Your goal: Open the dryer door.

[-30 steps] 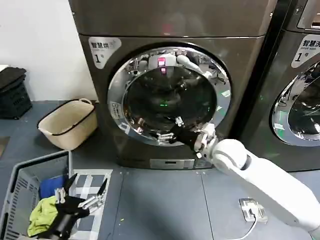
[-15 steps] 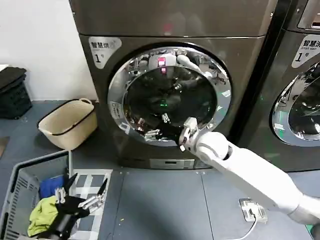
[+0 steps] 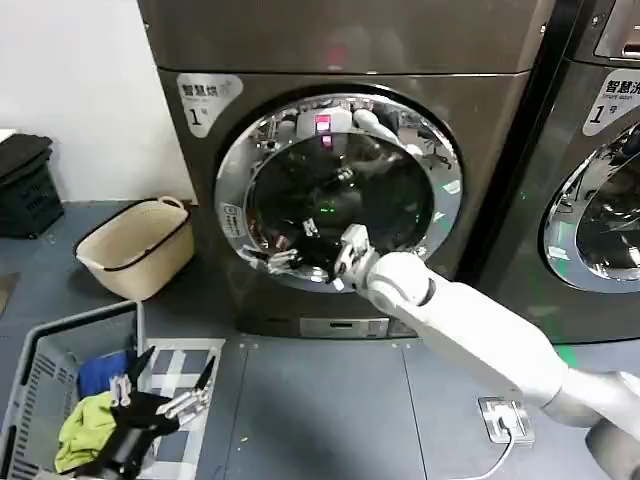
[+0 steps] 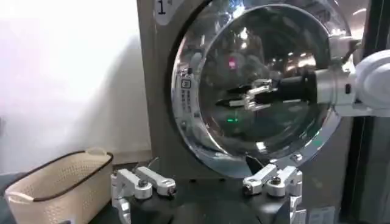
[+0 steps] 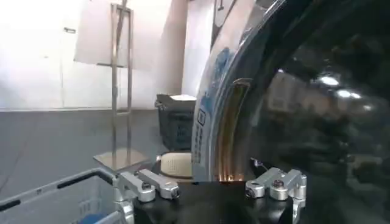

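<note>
Right pincer (image 3: 290,247), fingers spread, reaches across the lower left of the dryer door (image 3: 338,190), shut at centre frame on the dryer (image 3: 350,50), while the left pincer (image 3: 165,385) hangs spread at lower left.

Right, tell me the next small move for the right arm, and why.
Probably carry the right tool a little further toward the left rim of the dryer door and hook its edge. The door looks shut against the dryer, and the open tool sits in front of the lower-left glass, gripping nothing. The left tool hangs open over the laundry basket, idle.
</note>
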Robot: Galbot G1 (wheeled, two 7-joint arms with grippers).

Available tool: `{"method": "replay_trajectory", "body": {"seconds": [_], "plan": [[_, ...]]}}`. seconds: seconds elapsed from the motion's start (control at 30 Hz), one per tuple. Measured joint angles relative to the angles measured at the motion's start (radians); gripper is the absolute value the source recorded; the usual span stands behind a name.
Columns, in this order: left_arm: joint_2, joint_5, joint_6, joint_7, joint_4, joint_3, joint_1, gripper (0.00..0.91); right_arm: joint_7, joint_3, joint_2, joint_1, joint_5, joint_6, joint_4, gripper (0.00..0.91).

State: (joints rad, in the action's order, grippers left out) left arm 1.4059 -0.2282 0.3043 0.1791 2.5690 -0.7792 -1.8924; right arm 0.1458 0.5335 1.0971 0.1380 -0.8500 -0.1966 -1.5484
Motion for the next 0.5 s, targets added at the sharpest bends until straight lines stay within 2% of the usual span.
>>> {"method": "replay_trajectory", "body": {"seconds": [0.5], "plan": [[-0.002,-0.003,0.002,0.001,0.0,0.0,-0.001,0.907,0.016,0.019,0.061,-0.021,0.016,0.007,0.081,0.907]]}}
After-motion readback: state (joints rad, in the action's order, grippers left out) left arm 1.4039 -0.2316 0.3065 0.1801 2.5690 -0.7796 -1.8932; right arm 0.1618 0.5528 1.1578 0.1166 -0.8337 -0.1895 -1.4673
